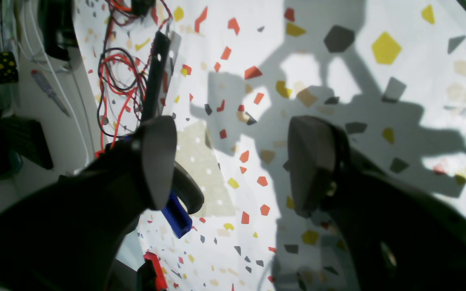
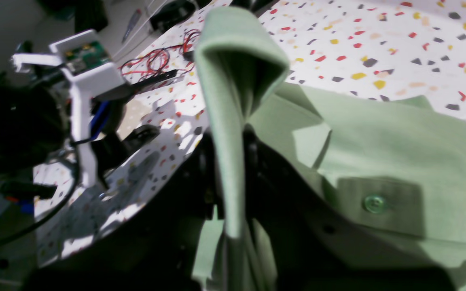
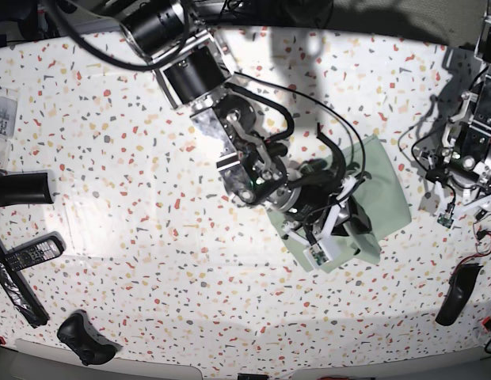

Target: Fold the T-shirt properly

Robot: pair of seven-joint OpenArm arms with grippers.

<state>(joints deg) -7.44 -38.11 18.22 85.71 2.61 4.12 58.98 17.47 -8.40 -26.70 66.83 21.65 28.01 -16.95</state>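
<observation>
my right gripper [image 2: 233, 178] pinched a raised fold of the shirt [image 2: 395, 161], folded small right of centre; my left gripper [image 1: 233, 165] hung spread over bare table [image 1: 338, 81] far right.

T-shirt [image 2: 399, 137] — matt cloth; table [image 3: 150, 237] — speckled.

T-shirt [image 3: 384, 190] right of table [image 3: 150, 237] centre; right gripper [image 3: 358, 224] over it; left gripper [image 3: 465, 186] at right edge.
</observation>
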